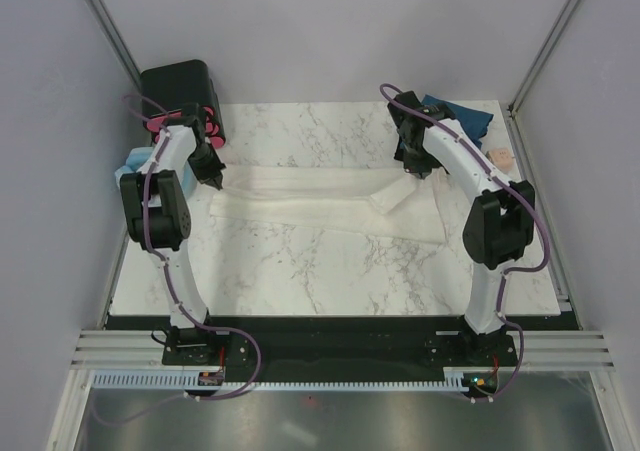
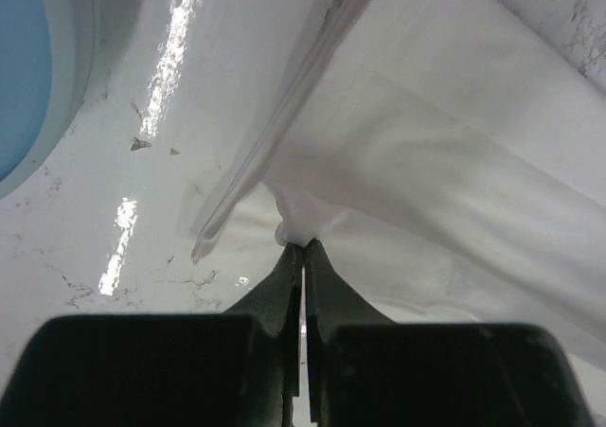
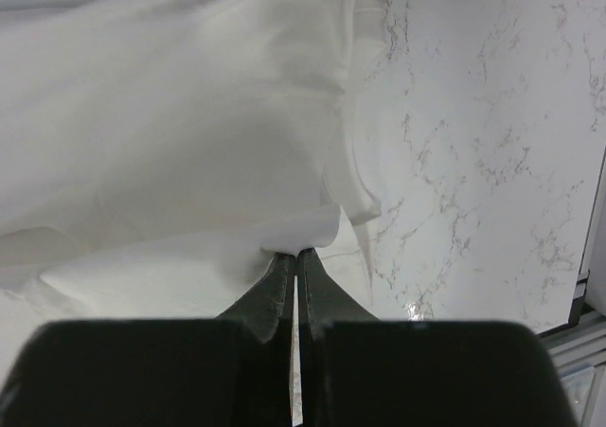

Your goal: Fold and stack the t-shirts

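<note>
The cream-white t-shirt (image 1: 320,201) lies stretched in a long band across the marble table, partly doubled over. My left gripper (image 1: 213,181) is shut on the shirt's left end; in the left wrist view its tips (image 2: 303,245) pinch a bunched fold of the white cloth (image 2: 426,162). At the shirt's right end my right gripper (image 1: 412,169) is also shut on it, with a curled edge of the white cloth (image 3: 170,124) clamped at its tips (image 3: 297,253). The dark teal-blue t-shirt (image 1: 468,119) lies crumpled at the far right corner, behind the right arm.
A black box with round pink things at its front stands at the far left corner. A pale blue padded ring (image 1: 133,161) sits at the left table edge, also showing as a blue curve (image 2: 28,77). A small pinkish item (image 1: 500,157) lies near the right edge.
</note>
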Controlling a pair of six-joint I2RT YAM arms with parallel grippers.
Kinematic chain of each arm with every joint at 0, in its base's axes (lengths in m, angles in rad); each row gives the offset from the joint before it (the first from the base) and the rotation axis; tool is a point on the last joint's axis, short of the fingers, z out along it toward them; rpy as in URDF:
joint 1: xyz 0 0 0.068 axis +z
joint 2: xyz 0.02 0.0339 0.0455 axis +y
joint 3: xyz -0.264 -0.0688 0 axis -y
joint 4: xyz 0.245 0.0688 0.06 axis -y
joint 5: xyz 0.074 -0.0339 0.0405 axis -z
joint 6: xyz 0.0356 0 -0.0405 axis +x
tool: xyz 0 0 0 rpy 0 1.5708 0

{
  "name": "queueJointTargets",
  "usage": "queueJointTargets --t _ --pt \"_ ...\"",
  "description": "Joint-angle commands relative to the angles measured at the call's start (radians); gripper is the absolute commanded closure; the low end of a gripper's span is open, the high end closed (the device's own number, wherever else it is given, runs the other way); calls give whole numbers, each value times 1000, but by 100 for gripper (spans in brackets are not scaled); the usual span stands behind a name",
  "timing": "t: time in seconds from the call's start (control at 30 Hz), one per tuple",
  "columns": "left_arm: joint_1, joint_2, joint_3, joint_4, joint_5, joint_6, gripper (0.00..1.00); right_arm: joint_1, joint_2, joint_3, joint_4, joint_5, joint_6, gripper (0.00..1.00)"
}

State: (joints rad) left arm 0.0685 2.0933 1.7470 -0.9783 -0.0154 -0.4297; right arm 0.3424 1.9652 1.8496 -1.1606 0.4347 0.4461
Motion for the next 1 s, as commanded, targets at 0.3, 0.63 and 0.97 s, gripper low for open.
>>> queueJointTargets --t 0.3,0.63,0.97 --pt "-38 73 97 -8 2 52 98 -22 44 40 21 13 -17 100" --pt "-52 93 117 -13 -90 43 92 -25 115 46 56 -30 -20 100" --pt "-52 85 124 -31 -147 39 85 -32 218 143 56 -19 -21 85"
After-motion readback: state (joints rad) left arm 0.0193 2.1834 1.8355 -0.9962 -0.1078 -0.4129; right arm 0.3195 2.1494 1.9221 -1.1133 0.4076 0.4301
